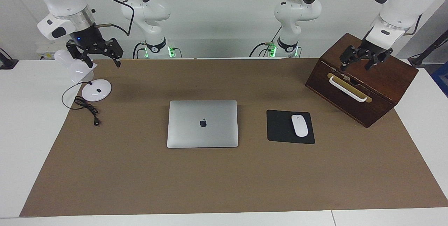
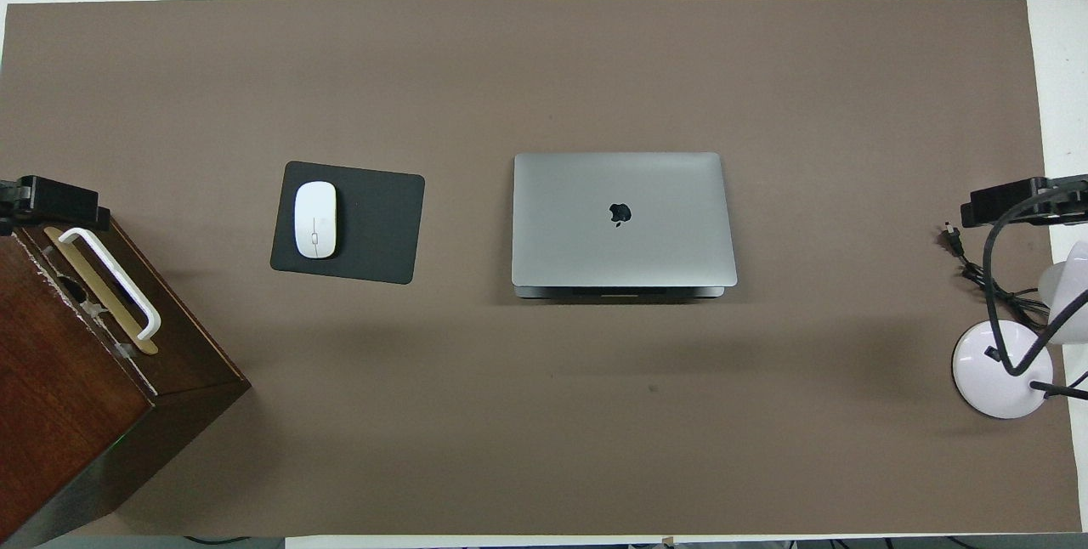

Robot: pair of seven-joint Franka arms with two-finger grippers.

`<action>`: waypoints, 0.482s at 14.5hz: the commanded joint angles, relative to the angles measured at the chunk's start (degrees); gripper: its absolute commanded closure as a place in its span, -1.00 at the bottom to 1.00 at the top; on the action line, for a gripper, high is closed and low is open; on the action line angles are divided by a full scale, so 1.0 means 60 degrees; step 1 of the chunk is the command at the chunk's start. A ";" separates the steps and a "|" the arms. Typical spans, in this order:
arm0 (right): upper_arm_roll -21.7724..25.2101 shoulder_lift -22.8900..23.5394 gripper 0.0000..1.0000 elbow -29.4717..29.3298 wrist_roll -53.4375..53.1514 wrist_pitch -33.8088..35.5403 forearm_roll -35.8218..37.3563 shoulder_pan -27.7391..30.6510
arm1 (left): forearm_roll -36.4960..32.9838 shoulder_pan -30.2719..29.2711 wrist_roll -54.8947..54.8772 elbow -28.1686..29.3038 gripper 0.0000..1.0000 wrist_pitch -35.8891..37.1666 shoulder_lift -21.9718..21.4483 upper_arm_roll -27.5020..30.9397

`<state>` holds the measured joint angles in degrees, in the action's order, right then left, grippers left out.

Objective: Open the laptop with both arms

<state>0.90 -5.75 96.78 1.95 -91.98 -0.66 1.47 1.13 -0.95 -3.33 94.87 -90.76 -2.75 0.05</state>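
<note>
The silver-grey laptop (image 1: 202, 131) (image 2: 620, 251) lies closed and flat in the middle of the brown mat, Apple logo up. My right gripper (image 1: 99, 61) (image 2: 1016, 202) is up in the air over the white desk lamp at the right arm's end, open and empty. My left gripper (image 1: 357, 65) (image 2: 53, 197) is up in the air over the top of the wooden box at the left arm's end, open and empty. Both grippers are well apart from the laptop.
A black mouse pad (image 1: 280, 128) (image 2: 374, 226) with a white mouse (image 1: 299, 125) (image 2: 314, 219) lies beside the laptop toward the left arm's end. The wooden box (image 1: 381, 79) (image 2: 59, 396) has a white handle. The lamp (image 1: 96, 90) (image 2: 977, 366) has a black cable (image 1: 87, 108).
</note>
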 commanded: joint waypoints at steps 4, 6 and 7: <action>-0.0062 -0.0228 -1.00 0.0232 -0.0004 0.0008 0.0139 0.0194 | -0.0217 0.0070 0.0130 0.0214 -1.00 -0.0006 -0.0215 0.0036; -0.0062 -0.0228 -1.00 0.0232 -0.0004 -0.0036 0.0139 0.0194 | -0.0217 0.0041 0.0101 0.0200 -1.00 0.0023 -0.0215 0.0036; -0.0062 -0.0228 -1.00 0.0247 0.0011 -0.0065 0.0139 0.0209 | -0.0203 0.0026 0.0101 0.0228 -1.00 0.0009 -0.0230 0.0036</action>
<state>0.90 -5.80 96.79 1.95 -91.98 -0.66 2.03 1.13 -0.97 -3.33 94.87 -90.76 -2.76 0.09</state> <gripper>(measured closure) 0.000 0.000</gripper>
